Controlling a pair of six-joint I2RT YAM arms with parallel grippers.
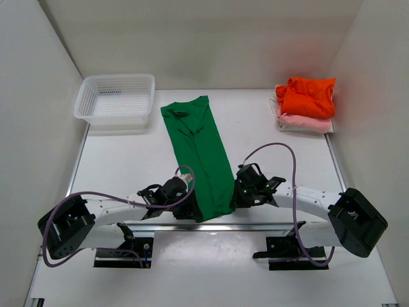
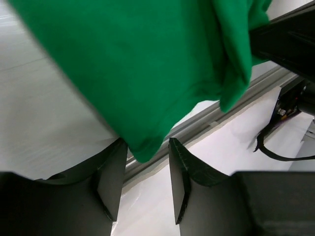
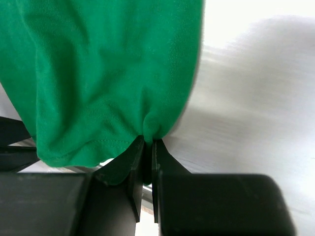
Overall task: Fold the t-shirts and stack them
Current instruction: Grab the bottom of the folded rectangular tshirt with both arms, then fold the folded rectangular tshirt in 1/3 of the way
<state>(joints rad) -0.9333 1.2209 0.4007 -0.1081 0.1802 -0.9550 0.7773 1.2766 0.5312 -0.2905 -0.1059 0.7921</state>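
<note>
At the near hem of the long bright green cloth t-shirt [image 1: 198, 153], the right end effector [image 3: 148, 145] pinches the fabric; the left end effector [image 2: 145, 164] gapes apart beside it.

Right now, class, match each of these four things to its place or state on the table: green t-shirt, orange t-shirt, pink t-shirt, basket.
Things: 1 green t-shirt; 2 orange t-shirt; 3 pink t-shirt; 4 basket.
Places: A far left corner; B under another shirt; C laid out long, in the middle; D top of the far right pile.
Pairs: 1-C; 2-D; 3-B; 4-A.
</note>
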